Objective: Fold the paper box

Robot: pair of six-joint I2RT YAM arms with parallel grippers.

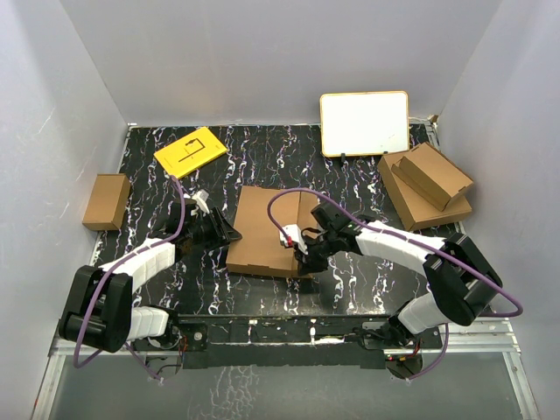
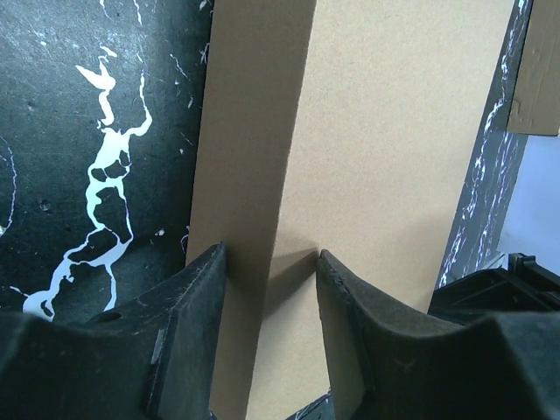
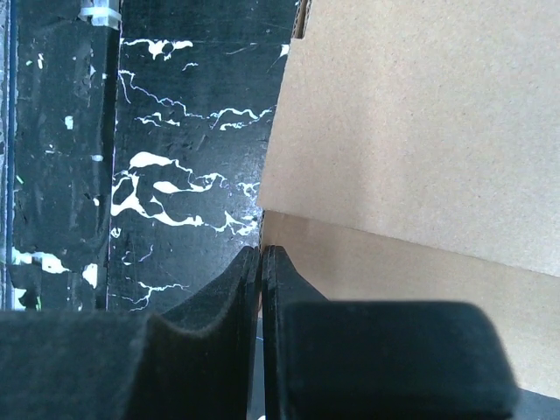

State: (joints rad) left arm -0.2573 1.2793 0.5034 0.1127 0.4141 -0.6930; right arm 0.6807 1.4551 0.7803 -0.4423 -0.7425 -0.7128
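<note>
— Paper box [image 1: 262, 229]: where do we have it?
— We see it lying near the middle of the black marbled table [image 1: 350, 293], between our two arms, with its broad brown panel facing up.
— And our left gripper [image 1: 227, 233]?
— It is at the box's left edge. In the left wrist view its fingers stand partly apart, one on each side of that edge. Both touch cardboard, so we read it as a hold on the paper box, though we cannot tell how firm.
— Our right gripper [image 1: 304, 254]?
— Its fingers are pressed together with only a thin cardboard edge of the box between them. The tips sit at the near right part of the box, right against the edge where one cardboard panel overlaps another.
— What else do we have on the table?
— We have a small brown box [image 1: 107, 201] at the far left and a yellow card [image 1: 190, 150] with black lines at the back left. A whiteboard [image 1: 364, 122] is propped against the back wall, and stacked cardboard boxes [image 1: 426, 185] sit at the right. All of them lie well apart from the paper box.
</note>
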